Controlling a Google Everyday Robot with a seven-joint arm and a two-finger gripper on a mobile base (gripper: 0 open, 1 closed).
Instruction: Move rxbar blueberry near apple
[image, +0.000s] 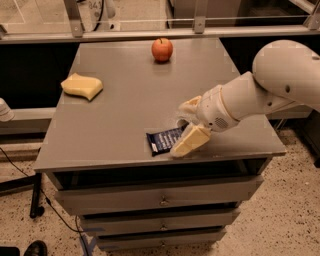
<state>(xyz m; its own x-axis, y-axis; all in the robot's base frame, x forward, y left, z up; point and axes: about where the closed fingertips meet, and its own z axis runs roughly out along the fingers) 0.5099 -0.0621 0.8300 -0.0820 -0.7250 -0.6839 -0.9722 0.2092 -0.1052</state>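
Observation:
The rxbar blueberry (162, 140) is a dark navy wrapper lying flat near the front edge of the grey table (125, 115). My gripper (181, 128) comes in from the right, low over the bar's right end. It is open, with one cream finger (191, 142) in front of the bar and the other finger (189, 106) behind it. The right end of the bar is hidden by the front finger. The apple (162, 49), red-orange and round, stands at the far edge of the table, well away from the bar.
A pale yellow sponge (82, 86) lies at the table's left side. A rail with metal posts (200, 22) runs behind the table. Drawers (160, 197) sit below the front edge. My white arm (260, 92) hangs over the table's right side.

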